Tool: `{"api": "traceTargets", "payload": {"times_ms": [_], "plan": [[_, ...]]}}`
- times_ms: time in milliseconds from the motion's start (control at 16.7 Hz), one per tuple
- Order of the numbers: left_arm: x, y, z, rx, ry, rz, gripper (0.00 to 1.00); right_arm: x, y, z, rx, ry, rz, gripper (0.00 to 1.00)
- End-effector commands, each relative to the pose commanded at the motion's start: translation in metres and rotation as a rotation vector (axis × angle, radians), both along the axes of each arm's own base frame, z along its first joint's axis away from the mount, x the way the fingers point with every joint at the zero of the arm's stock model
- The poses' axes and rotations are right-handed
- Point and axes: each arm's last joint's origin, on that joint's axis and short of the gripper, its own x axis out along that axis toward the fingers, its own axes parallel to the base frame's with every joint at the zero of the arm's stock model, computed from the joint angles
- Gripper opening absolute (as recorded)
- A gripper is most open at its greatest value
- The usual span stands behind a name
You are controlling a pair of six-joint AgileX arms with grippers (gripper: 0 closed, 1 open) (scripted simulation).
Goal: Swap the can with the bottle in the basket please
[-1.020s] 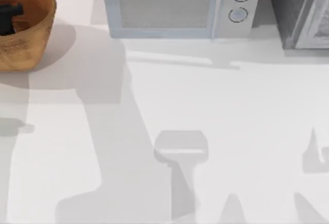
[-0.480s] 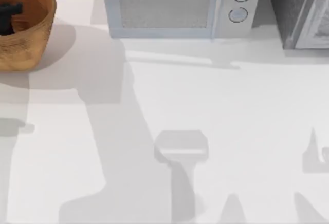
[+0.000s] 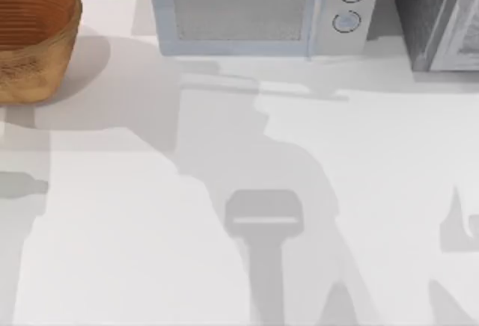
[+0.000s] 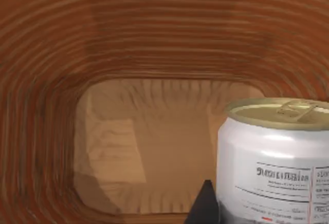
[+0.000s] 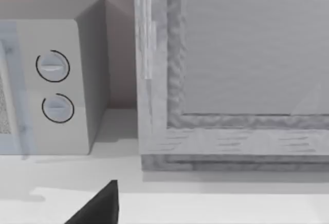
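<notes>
White and bare, the table (image 3: 150, 251) is carrying arm shadows across its middle, while a pale pink wall is running behind the appliances along its far edge. At the top view's far left corner, the large round woven wicker basket (image 3: 34, 64) in orange-brown is sitting with its ribbed walls showing; from above, the visible part of its hollow is showing only ribbing. The left wrist view is looking down into that hollow, where the small upright white can with printed label and dull gold-olive top (image 4: 275, 162) is being held in the left gripper above the basket floor, so I judge that the can is being lifted out as the task asks. A dark tip of the left gripper's fingers (image 4: 204, 206) is showing just beside the can, and they are gripping it. Moving right, a pale grey microwave (image 3: 254, 12) with two round dials is standing against the wall, and a grey framed cabinet (image 3: 441, 19) is standing at the far right. The right arm is idling near that cabinet, one dark fingertip (image 5: 100, 206) showing in its wrist view; its spread I cannot tell. Counting: one basket, one can, one microwave, two dials, one cabinet.
</notes>
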Motion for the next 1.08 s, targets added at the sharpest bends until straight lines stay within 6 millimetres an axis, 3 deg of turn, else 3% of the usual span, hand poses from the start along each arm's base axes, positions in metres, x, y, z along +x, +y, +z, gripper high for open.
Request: {"api": "traceTargets", "payload": {"times_ms": [240,360,480,660,780,900,1080], "plan": [[-0.087,-0.024,0.057,0.066,-0.242,0.026,0.00,0.000,0.000,0.000,0.000,0.000,0.000,1.00],[-0.140,-0.037,0.067,0.091,-0.364,0.038,0.00,0.000,0.000,0.000,0.000,0.000,0.000,1.00],[-0.192,-0.048,0.063,0.110,-0.481,0.047,0.00,0.000,0.000,0.000,0.000,0.000,0.000,1.00],[-0.260,-0.062,0.034,0.126,-0.647,0.058,0.00,0.000,0.000,0.000,0.000,0.000,0.000,1.00],[-0.295,-0.068,0.005,0.128,-0.749,0.064,0.00,0.000,0.000,0.000,0.000,0.000,0.000,1.00],[-0.318,-0.072,-0.028,0.125,-0.839,0.069,0.00,0.000,0.000,0.000,0.000,0.000,0.000,1.00],[-0.336,-0.075,-0.075,0.115,-0.945,0.075,0.00,0.000,0.000,0.000,0.000,0.000,0.000,1.00]]}}
